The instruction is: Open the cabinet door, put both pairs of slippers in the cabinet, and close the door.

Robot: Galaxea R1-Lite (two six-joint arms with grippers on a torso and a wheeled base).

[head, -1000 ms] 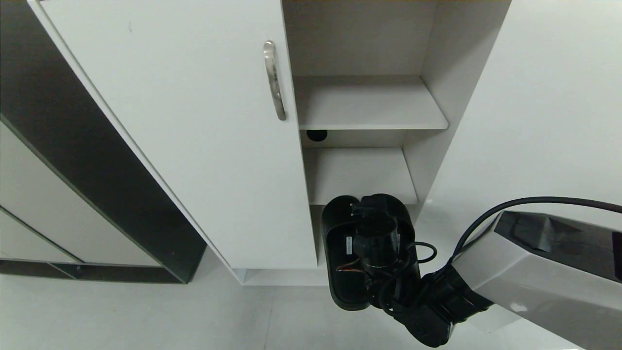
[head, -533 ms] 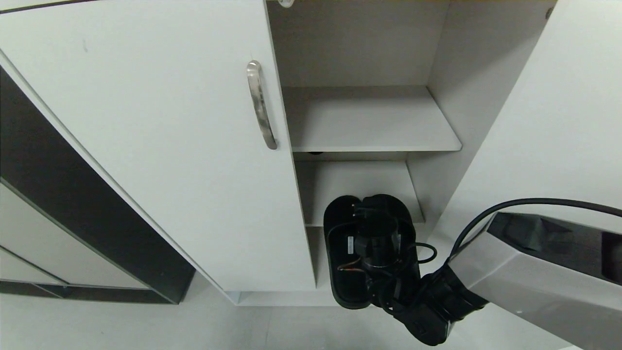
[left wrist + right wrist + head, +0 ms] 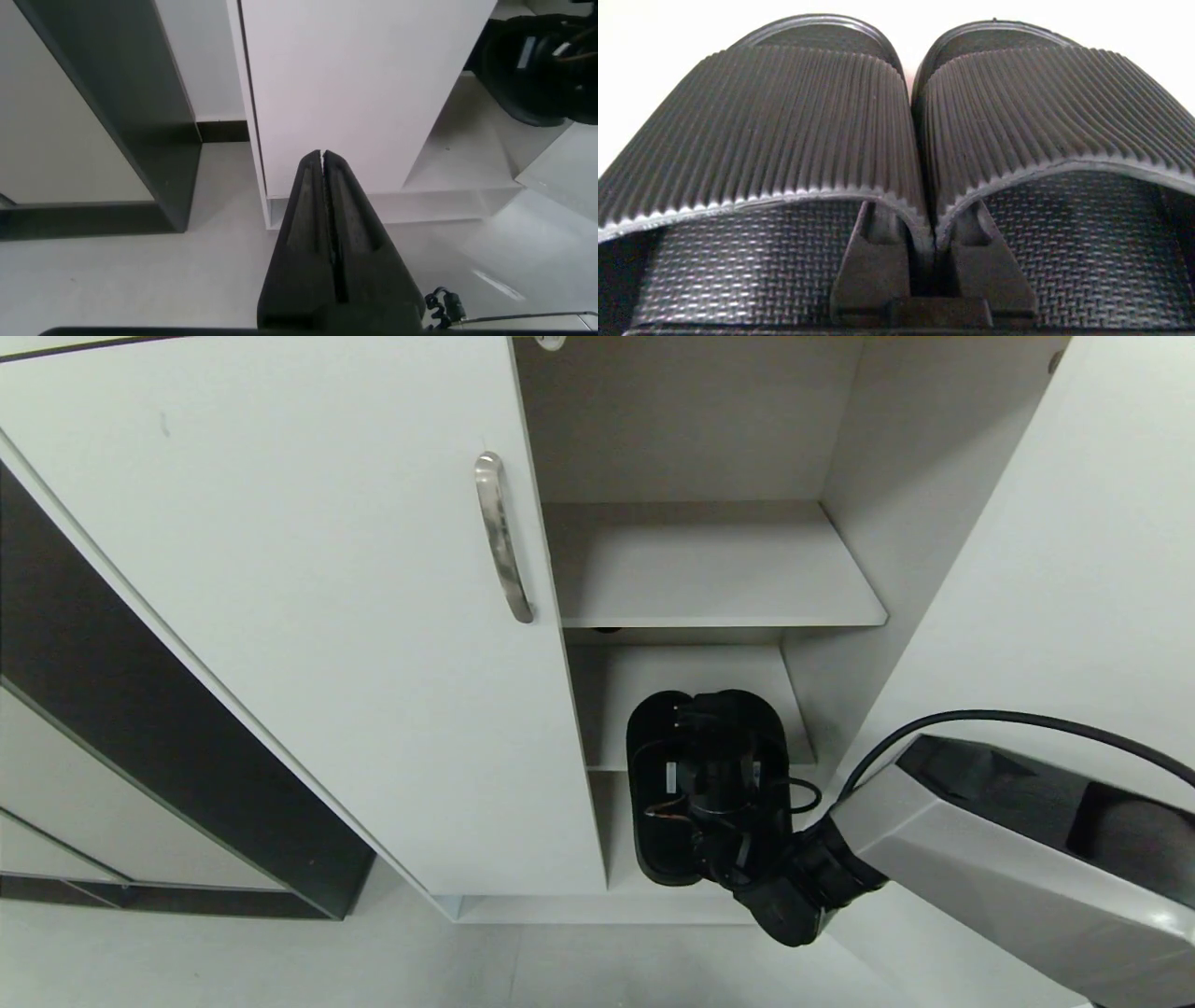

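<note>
Slippers [image 3: 653,826] at cabinet [image 3: 709,569] opening (black pair)

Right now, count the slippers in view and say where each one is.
2. Both are black, clamped side by side in the right gripper before the cabinet's lower shelves: the left slipper and the right slipper. Others may be hidden.

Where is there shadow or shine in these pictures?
Head view: the cabinet is shaded toward its back, and the door handle glints. Left wrist view: the floor shines beside the cabinet's foot. Right wrist view: the slippers catch light on top, dark beneath.
</note>
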